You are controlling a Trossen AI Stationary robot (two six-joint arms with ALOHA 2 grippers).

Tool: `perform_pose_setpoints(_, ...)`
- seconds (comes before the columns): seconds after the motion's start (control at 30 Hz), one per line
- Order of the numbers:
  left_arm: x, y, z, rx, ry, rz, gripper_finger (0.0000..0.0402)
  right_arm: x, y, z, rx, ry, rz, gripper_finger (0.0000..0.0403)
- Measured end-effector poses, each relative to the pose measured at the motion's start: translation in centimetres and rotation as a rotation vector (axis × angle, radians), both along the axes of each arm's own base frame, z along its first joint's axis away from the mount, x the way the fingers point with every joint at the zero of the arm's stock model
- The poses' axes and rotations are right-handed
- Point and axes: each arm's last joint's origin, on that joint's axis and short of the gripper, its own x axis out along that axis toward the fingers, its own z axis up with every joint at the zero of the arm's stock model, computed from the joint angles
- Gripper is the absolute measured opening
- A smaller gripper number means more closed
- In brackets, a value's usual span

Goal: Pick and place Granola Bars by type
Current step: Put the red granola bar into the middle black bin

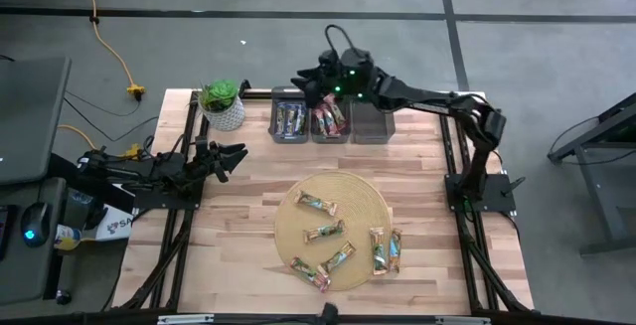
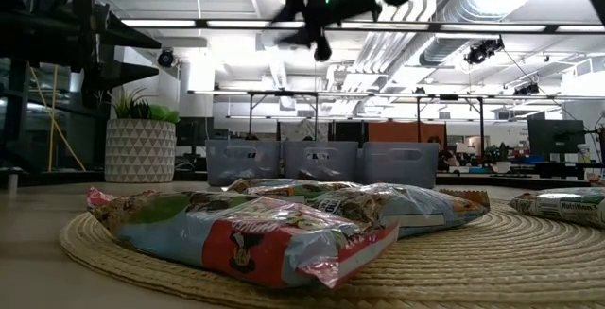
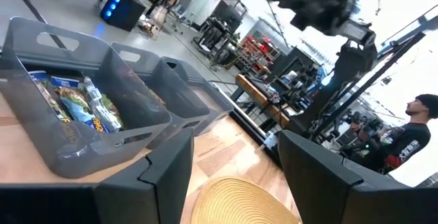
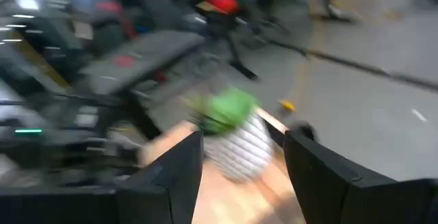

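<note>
The Granola Bars (image 1: 336, 231) are split between two places: several lie scattered on the round woven mat (image 1: 288, 221) near the front of the surface, while others already sit in the grey bins (image 1: 274, 126) at the far edge. The left bin holds dark blue wrappers, the middle bin (image 1: 330, 138) pink and red ones, and the right bin (image 1: 370, 131) looks empty from above.

The right pincer (image 1: 316, 79) hangs in the air above the far side of the bins, its fingers about half open with nothing between them. The left pincer (image 1: 231, 156) waits near the left edge of the surface beside the potted plant (image 1: 222, 104), also about half open and empty.

The main risk from here is sorting error. The bars on the mat lie close together, two of them side by side at the right (image 1: 384, 250) and others overlapping at the front (image 1: 311, 273), so a descending pincer could catch two wrappers at once or nudge a neighbour off the mat. The wrappers are shiny and likely slick, so a shallow pinch may slip. The mat could shift under a sideways push. The right arm's reach back across the bins could clip a bin wall, and the plant stands close to the left bin.
</note>
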Motion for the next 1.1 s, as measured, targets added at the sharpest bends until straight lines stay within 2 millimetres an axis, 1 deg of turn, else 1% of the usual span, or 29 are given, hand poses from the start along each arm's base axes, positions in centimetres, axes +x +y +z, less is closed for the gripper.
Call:
perform_pose_setpoints(0.13,0.0,0.0,0.0,0.000,0.000,0.000,0.0211,-1.0,2.6,3.5,-0.084,-0.076,0.084,0.0188)
perform_pose_setpoints(0.3,0.0,0.0,0.0,0.000,0.000,0.000,0.0211,-2.2,6.6,6.8,-0.166,-0.151,0.190,0.0188)
perform_pose_setpoints(0.4,0.0,0.0,0.0,0.000,0.000,0.000,0.0211,-2.6,9.4,8.1,-0.180,-0.189,0.295,0.0188)
perform_pose_setpoints(0.6,0.0,0.0,0.0,0.000,0.000,0.000,0.0211,-3.2,15.5,9.8,-0.177,-0.247,0.509,0.0188)
perform_pose_setpoints(0.73,0.0,0.0,0.0,0.000,0.000,-0.001,0.0211,-3.3,19.6,9.9,-0.162,-0.262,0.621,0.0188)
perform_pose_setpoints(0.87,0.0,0.0,0.0,0.000,0.000,-0.001,0.0211,-3.3,23.7,9.5,-0.147,-0.245,0.671,0.0188)
perform_pose_setpoints(0.97,0.0,0.0,0.0,0.000,0.000,0.000,0.0211,-3.6,26.9,8.8,-0.185,-0.191,0.645,0.0188)
perform_pose_setpoints(1.1,0.0,0.0,0.0,0.000,0.000,0.000,0.0211,-4.3,31.1,7.9,-0.283,-0.128,0.550,0.0188)
